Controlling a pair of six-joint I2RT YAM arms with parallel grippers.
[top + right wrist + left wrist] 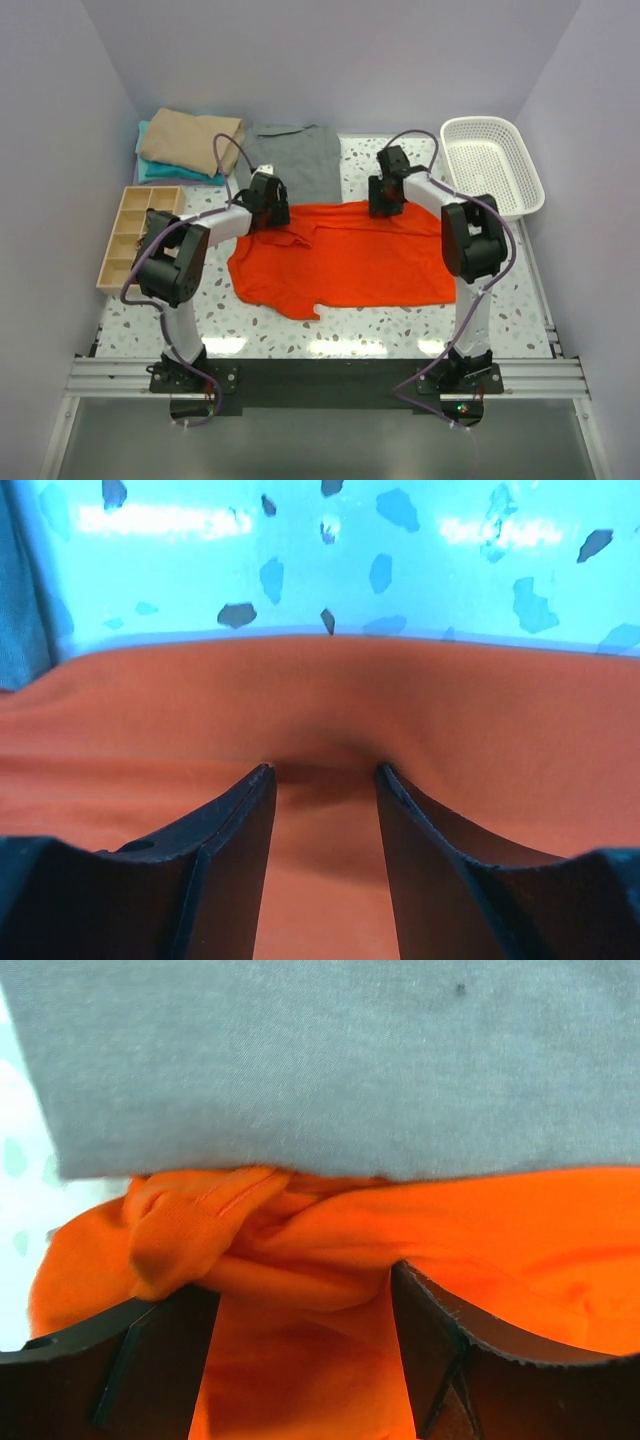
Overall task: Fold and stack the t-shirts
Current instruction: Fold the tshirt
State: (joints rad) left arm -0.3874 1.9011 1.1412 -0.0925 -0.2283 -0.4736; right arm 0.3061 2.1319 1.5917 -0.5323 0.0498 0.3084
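Observation:
A bright orange-red t-shirt (340, 260) lies spread across the middle of the table, rumpled along its far left. Behind it a grey t-shirt (300, 160) lies flat, its near hem overlapping the orange cloth. At the back left a folded tan t-shirt (190, 140) rests on a folded teal one (165, 172). My left gripper (268, 205) is at the orange shirt's far left corner; its jaws stand open around a bunched fold (250, 1250), just below the grey t-shirt (320, 1060). My right gripper (385, 205) is open, tips pressed into the orange shirt (450, 710) near its far edge.
A white mesh basket (528, 170) stands at the back right. A wooden compartment tray (103, 285) sits at the left edge of the speckled table (400, 320). Purple walls close in three sides.

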